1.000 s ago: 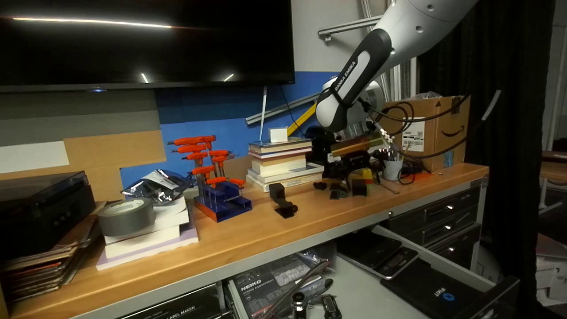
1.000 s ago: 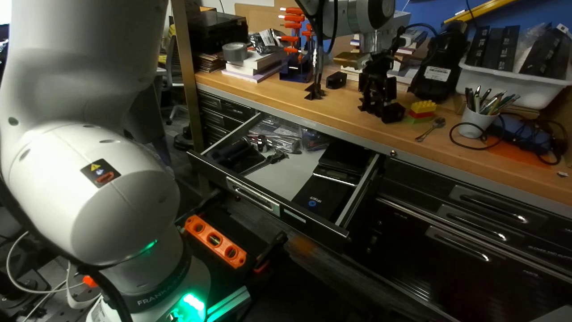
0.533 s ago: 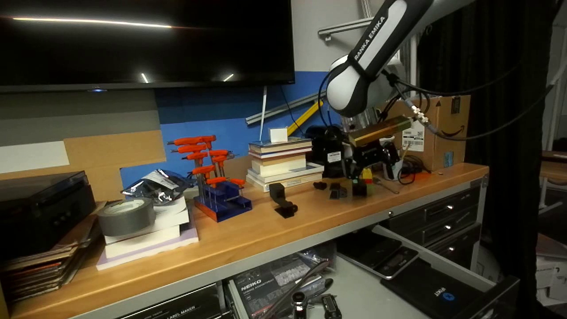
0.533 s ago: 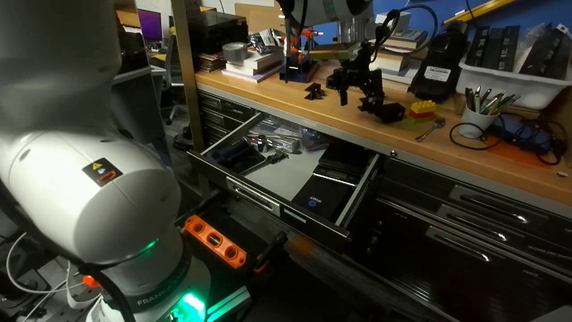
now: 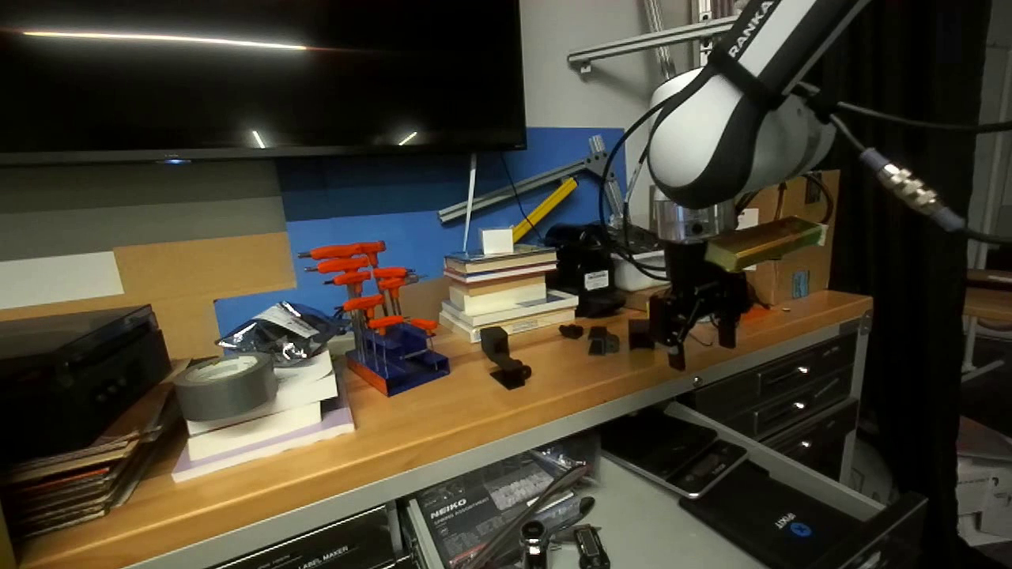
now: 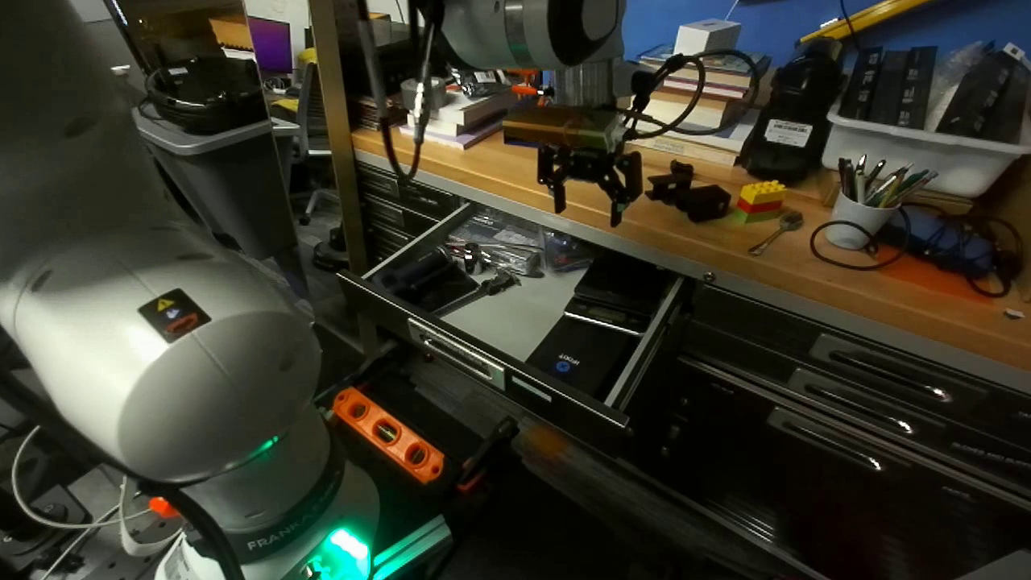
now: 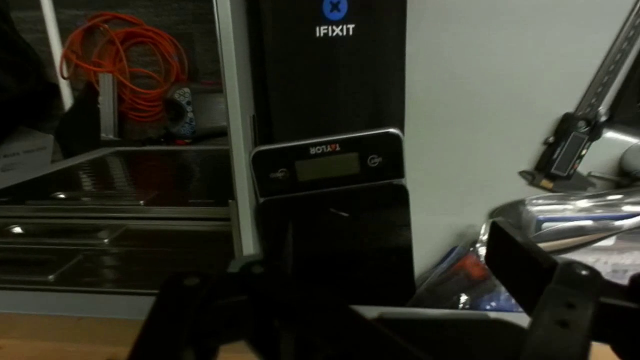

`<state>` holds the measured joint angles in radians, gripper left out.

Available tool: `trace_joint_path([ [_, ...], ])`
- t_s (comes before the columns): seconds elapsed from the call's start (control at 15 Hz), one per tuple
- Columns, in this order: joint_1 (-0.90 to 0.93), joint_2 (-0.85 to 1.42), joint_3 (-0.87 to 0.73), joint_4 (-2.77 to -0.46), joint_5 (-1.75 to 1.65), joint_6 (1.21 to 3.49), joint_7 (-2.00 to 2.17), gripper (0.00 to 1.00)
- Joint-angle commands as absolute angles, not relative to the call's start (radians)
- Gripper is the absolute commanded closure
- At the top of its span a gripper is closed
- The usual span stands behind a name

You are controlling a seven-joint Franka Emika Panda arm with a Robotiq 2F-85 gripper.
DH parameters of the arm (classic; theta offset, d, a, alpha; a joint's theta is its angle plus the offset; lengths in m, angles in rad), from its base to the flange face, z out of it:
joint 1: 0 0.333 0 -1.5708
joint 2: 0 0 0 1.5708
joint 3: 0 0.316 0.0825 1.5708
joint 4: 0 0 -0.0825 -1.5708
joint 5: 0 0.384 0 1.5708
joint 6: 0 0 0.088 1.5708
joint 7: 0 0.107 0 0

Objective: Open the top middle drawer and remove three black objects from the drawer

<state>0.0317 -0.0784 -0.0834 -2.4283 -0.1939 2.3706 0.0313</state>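
Top middle drawer [image 6: 507,318]: one, dark-fronted, pale inside; it stood pulled out beneath the wooden surface [image 5: 443,419].

Pincer [image 6: 587,213]: one, black; it hung above the level of the drawer, pointing down, its fingers spread wide.

Black objects [image 5: 603,341]: several, small, matte; they sat on the surface, above and behind the drawer, in both exterior views. Which three were the task's own could not be told.

Case [image 7: 330,80]: one, black, marked IFIXIT; it lay flat in the drawer, just beside a side wall.

Scale [image 7: 332,200]: one, black, marked TAYLOR; it lay toward the rear of the drawer, along that same wall.

Caliper [image 7: 567,150]: one, with a display; it lay in the drawer, well apart from that wall.

Package [image 5: 458,518]: one, marked NEIKO; it lay near the opposite wall of the drawer.

Tool rack [image 5: 407,379]: one, blue, with red-handled tools [image 5: 364,303]; it stood on the surface, above and behind the drawer.
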Motion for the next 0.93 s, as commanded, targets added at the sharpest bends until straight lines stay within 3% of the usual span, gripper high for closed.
trace_joint_path([
  [0.0, 0.028, -0.279, -0.082, -2.594, -0.031, 2.418, -0.209, 0.00],
  [0.4, 0.074, -0.460, -0.119, -2.630, 0.183, 2.289, -0.414, 0.00],
  [0.87, -0.017, -0.484, -0.007, -2.573, -0.071, 2.136, -0.142, 0.00],
])
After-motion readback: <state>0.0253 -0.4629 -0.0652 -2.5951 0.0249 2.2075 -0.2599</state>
